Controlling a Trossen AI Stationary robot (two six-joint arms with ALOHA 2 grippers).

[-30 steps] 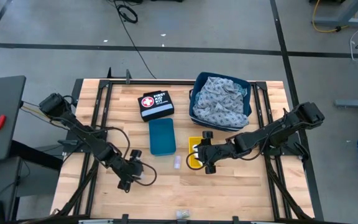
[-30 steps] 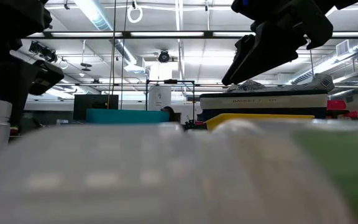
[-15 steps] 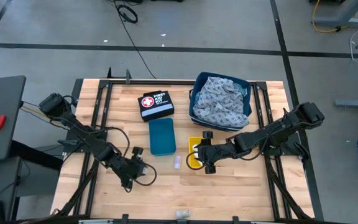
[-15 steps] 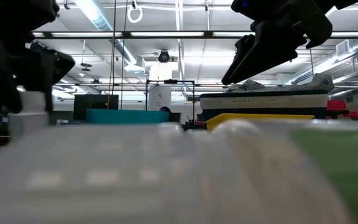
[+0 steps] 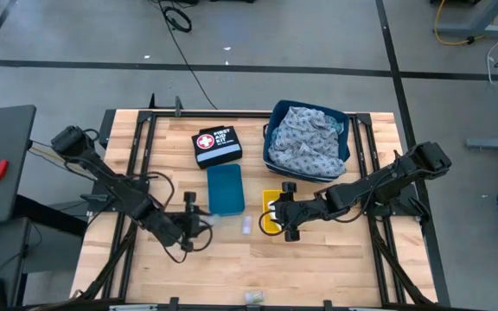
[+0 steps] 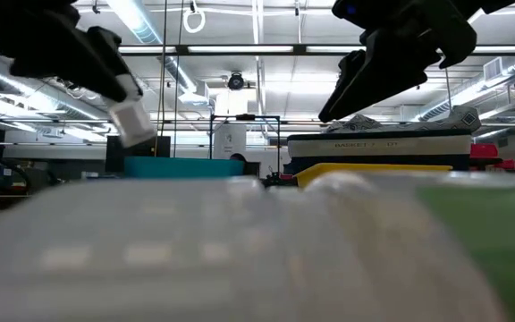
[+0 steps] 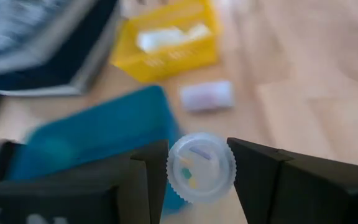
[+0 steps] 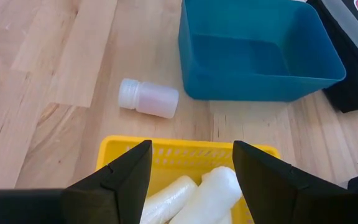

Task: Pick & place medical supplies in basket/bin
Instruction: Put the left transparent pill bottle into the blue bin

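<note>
My left gripper (image 5: 194, 221) is shut on a small clear bottle with a round white cap (image 7: 201, 167), above the table just near the teal bin (image 5: 226, 189). The low view shows the bottle (image 6: 133, 121) in the air, tilted. My right gripper (image 5: 284, 212) hovers open over the yellow basket (image 8: 185, 152), which holds white gauze rolls (image 8: 199, 192). A second small bottle (image 8: 148, 98) lies on its side on the wood between the teal bin and the yellow basket. The patterned cloths (image 5: 305, 138) fill the dark blue basket. My left gripper pinches the small bottle between its two fingers, one on each side of the cap end (image 7: 173, 169). The wrist view looks straight onto the round cap. The bottle is lifted clear of the table and tilted (image 6: 133, 121).
The black first-aid pouch (image 5: 218, 145) lies beyond the teal bin. Small pale packets (image 5: 253, 296) sit at the table's near edge. Bare wood lies between both arms and the near edge.
My left gripper has risen and moved toward the far edge and the right, to beside the teal bin. It carries the small bottle, which stood low at the table's left before and is now lifted clear and tilted.
</note>
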